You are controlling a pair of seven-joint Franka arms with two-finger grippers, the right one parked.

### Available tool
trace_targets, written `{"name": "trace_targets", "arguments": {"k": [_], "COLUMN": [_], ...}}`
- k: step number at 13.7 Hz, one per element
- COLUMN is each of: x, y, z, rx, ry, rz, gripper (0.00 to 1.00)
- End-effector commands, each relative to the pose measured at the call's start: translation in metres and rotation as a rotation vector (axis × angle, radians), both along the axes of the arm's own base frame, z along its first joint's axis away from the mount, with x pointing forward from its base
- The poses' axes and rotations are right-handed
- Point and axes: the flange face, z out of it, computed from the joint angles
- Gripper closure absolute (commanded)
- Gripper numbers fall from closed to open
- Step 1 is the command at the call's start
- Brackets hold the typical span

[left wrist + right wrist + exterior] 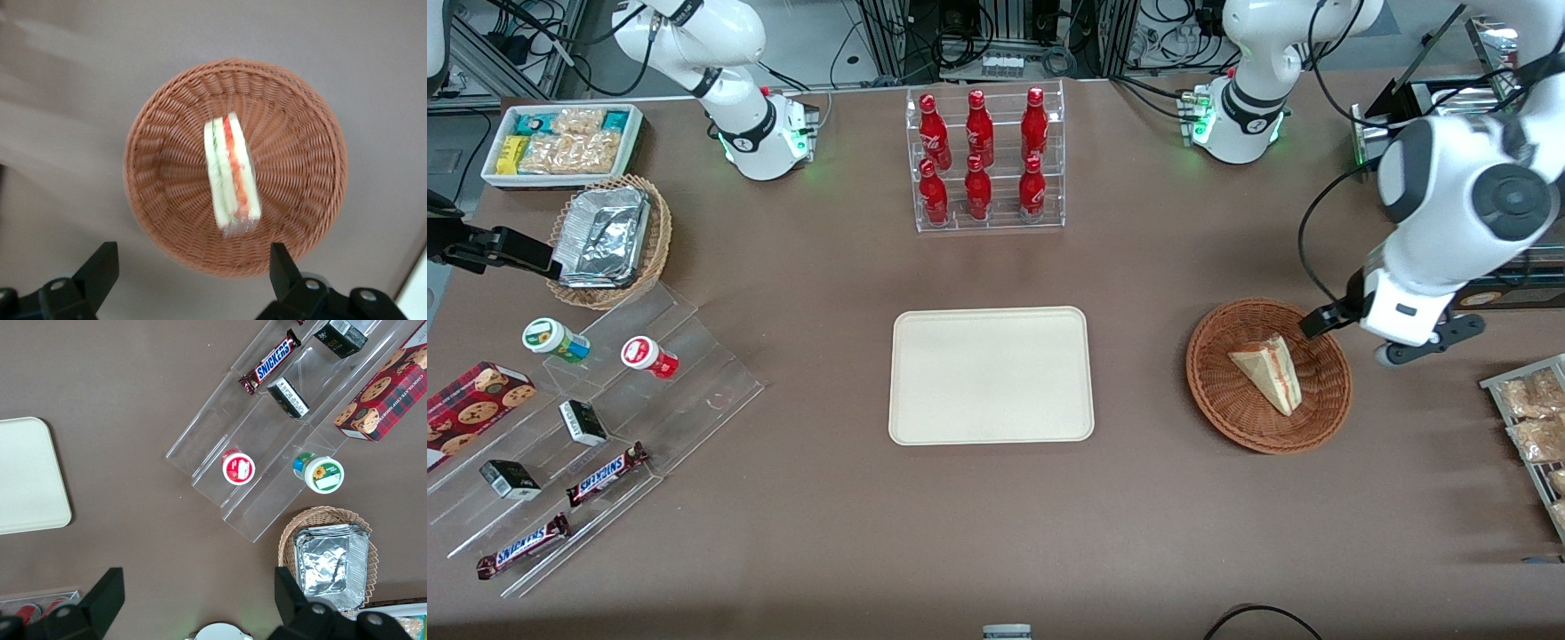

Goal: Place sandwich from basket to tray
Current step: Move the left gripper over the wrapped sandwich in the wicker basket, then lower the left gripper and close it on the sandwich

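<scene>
Front view puts the sandwich (1270,371) lying in the reddish-brown wicker basket (1218,391), a wrapped triangular wedge with its striped filling edge turned toward the working arm's end of the table. Wrist footage from the working arm shows the same sandwich (230,175) near the middle of the basket (293,133), red, orange and green layers uppermost, with nothing lying over it.

The cream tray (991,375) sits on the brown table (996,551) beside the basket, well apart from it toward the parked arm's end, its surface bare. Farther from the front camera than the tray stands a clear rack of red bottles (983,156). Toward the working arm's end, a rack of snack bags (1534,418) lies near the table edge. Toward the parked arm's end are a tan wicker basket of foil packets (609,236) and clear steps carrying Snickers bars (605,474).

The gripper (1392,342) hangs above the basket's rim at the working arm's side, pointing downward from a bent wrist. Its two black fingers (100,267) are spread wide, grasping nothing, clear of the sandwich.
</scene>
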Motion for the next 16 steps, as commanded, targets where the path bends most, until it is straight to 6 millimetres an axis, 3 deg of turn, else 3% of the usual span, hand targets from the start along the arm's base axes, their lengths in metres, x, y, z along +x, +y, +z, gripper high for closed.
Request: {"name": "trace_targets", "arguments": {"k": [1, 9, 14, 16], "x": [-0.016, -0.003, -0.007, -0.007], "y": [-0.002, -0.024, -0.026, -0.026], "z": [-0.03, -0.102, -0.13, -0.131], "rx": [-0.051, -0.105, -0.09, -0.089], "ry": [-0.074, -0.132, -0.088, -0.087], "rz": [0.105, 0.229, 0.206, 0.206], "gripper": [0.0, 0.0, 0.0, 0.0]}}
